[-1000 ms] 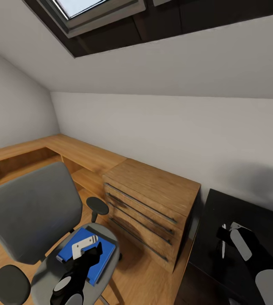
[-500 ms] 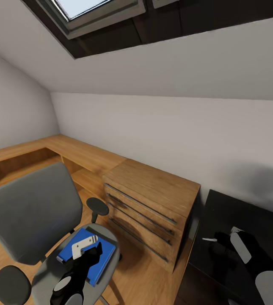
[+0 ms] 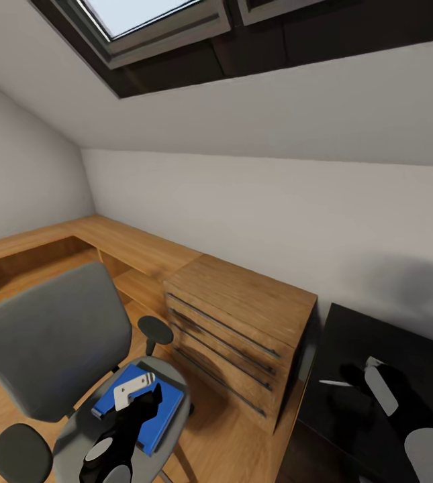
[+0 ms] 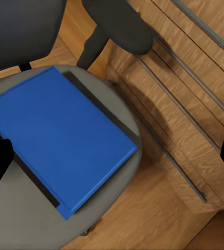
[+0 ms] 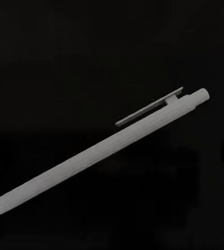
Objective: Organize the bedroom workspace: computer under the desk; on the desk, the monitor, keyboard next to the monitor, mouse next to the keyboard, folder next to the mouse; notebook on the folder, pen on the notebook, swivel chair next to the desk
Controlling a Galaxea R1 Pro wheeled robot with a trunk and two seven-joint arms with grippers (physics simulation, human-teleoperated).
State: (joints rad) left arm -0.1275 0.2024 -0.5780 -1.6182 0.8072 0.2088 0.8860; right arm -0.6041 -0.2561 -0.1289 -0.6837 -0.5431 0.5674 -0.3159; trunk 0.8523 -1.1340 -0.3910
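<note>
Glossy black desk [image 3: 404, 349], slim white pen [image 5: 99, 151]

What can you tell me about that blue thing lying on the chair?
It is the folder, a flat, bright blue rectangle with a dark spine strip along one long edge, smooth like plastic or card. It lies closed and flat on the swivel chair's grey seat, turned at an angle. The left gripper hovers over it; contact is unclear.

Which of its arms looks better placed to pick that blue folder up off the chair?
The left, probably. Its left hand hangs right above the blue folder lying flat on the swivel chair seat. The right hand is away over the black desk, beside the white pen.
</note>
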